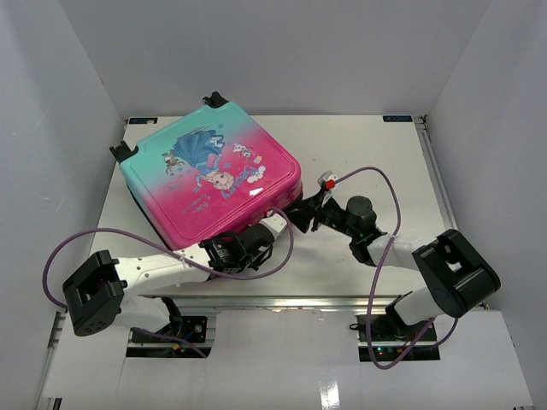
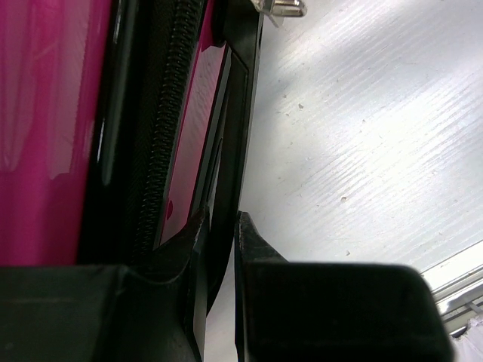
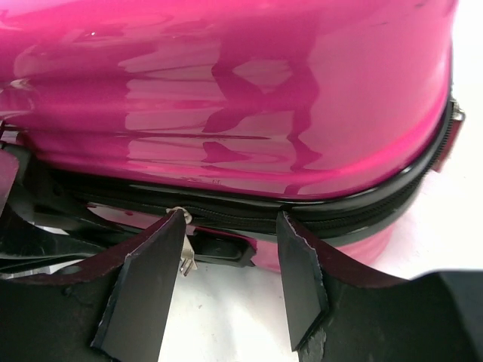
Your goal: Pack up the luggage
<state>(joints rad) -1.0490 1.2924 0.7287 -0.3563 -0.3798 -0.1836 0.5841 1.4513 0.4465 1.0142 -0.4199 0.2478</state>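
Pink-to-teal hard-shell suitcase lying flat on the white table.
Left claw pinches its black carry handle; right claw gapes, holding nothing.

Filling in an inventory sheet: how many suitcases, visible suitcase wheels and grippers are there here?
suitcase: 1
wheels: 2
grippers (left gripper, right gripper): 2
Total: 5
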